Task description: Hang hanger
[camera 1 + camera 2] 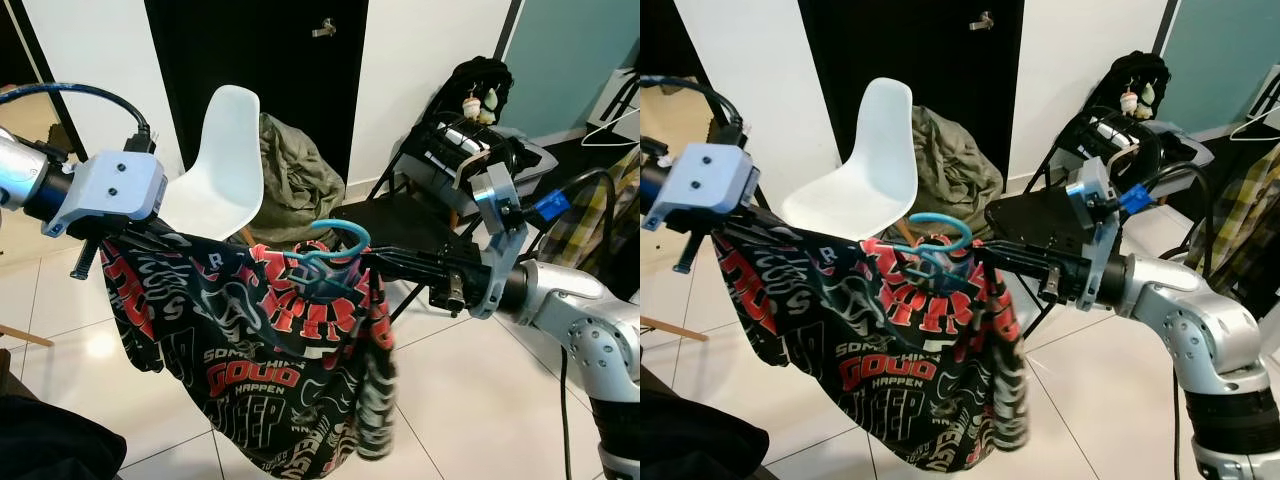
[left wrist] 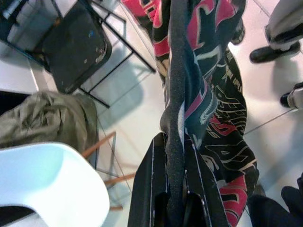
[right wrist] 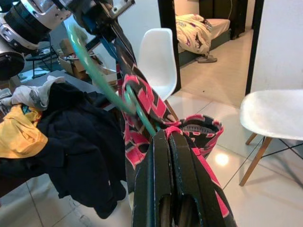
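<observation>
Printed shirt on teal wire hanger

A: We log even, bright indoor light in both head views. The floor tiles below the right gripper carry soft glare patches.

B: Agreed. We note motion blur on the lower hem of the shirt, beneath that gripper; the print there smears. The hanger hook just ahead of its fingertips stays fairly sharp.

A: Left wrist view: we see a chair beyond the left gripper casting a soft shadow on pale tile, and the black fingers close to the lens look soft.

B: Right wrist view: strong glare on the floor past the gripper; straight edges bow near the frame borders.
</observation>
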Robot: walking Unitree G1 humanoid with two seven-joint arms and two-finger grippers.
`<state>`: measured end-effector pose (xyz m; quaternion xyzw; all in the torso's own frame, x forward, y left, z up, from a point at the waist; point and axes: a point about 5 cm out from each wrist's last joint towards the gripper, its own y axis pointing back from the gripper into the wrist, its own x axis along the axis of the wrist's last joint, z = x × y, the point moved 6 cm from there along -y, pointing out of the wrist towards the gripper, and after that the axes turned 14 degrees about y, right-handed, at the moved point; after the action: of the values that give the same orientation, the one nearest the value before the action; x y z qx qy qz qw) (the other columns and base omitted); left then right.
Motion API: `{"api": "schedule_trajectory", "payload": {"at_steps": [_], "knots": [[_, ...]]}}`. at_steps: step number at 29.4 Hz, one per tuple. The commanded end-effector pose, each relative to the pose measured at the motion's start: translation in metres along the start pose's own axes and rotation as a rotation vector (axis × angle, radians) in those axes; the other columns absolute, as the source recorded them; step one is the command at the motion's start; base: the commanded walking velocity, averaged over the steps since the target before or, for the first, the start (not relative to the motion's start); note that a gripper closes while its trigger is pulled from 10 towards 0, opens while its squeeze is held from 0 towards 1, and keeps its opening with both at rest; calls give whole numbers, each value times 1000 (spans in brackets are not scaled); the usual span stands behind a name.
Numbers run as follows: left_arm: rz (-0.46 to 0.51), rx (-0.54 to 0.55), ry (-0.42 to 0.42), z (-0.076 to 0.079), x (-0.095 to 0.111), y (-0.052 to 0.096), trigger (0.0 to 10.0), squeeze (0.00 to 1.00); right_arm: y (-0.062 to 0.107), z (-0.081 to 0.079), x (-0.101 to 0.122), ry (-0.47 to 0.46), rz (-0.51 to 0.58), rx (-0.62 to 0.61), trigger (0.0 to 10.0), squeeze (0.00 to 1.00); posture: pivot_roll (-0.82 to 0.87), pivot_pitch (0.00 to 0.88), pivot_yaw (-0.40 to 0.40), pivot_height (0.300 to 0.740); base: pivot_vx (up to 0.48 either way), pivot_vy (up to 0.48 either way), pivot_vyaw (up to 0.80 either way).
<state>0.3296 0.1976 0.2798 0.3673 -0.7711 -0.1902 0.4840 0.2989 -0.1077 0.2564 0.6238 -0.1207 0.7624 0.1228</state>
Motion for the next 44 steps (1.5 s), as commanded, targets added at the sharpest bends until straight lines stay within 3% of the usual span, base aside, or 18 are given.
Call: {"api": "schedule_trajectory", "payload": {"at_steps": [1,5,12,14,17,19,21,23,28,30,34,35,37,39,40,42,43,44], "knots": [[-6,58,20,-9,-2,-4,10000,0,0,5,7,29,2,-14,0,0,-33,9,10,740,0,0,0],[20,151,98,-17,-11,-5,10000,0,5,16,16,54,19,-60,0,0,-37,10,8,740,0,0,0],[125,149,152,-14,-6,-13,10000,0,-1,12,19,56,33,-40,0,0,-37,10,8,740,0,0,0],[204,138,188,-9,0,-24,10000,0,-5,12,21,56,43,-29,0,0,-38,3,0,740,0,0,0],[236,130,205,-6,2,-28,10000,0,-6,12,21,57,46,-27,0,0,-38,3,0,740,0,0,0],[384,67,269,11,18,-41,10000,0,-7,14,24,67,46,-19,0,0,-48,0,-4,740,0,0,0],[384,67,269,11,18,-41,10000,0,-7,14,24,67,46,-19,0,0,-48,0,-4,740,0,0,0],[551,-10,358,34,38,-56,10000,0,-8,14,28,85,41,3,0,0,-56,0,-13,740,0,0,0],[683,-58,450,53,54,-71,10000,0,-9,13,32,105,34,28,0,0,-58,0,-14,740,0,0,0],[797,-79,549,68,64,-86,10000,0,-8,17,35,131,12,40,0,0,-62,0,-31,740,0,0,0],[901,-74,637,78,73,-93,10000,0,-4,21,36,151,-11,45,0,0,-64,0,-42,740,0,0,0],[985,-62,690,80,80,-93,10000,0,-2,23,37,164,-26,48,0,0,-66,0,-47,740,0,0,0],[985,-62,690,80,80,-93,10000,0,-2,23,37,164,-26,48,0,0,-66,0,-47,740,0,0,0],[1045,-48,736,81,84,-93,10000,0,0,24,38,172,-35,51,0,0,-68,0,-53,740,0,0,0],[1122,-24,787,83,90,-94,10000,0,2,26,40,183,-46,53,0,0,-71,0,-63,740,0,0,0],[1122,-24,787,83,90,-94,10000,0,2,26,40,183,-46,53,0,0,-71,0,-63,740,0,0,0],[1203,14,841,83,95,-94,10000,0,5,28,42,197,-54,59,0,0,-74,0,-74,740,0,0,0],[1203,14,841,83,95,-94,10000,0,5,28,42,197,-54,59,0,0,-74,0,-74,740,0,0,0]]}}
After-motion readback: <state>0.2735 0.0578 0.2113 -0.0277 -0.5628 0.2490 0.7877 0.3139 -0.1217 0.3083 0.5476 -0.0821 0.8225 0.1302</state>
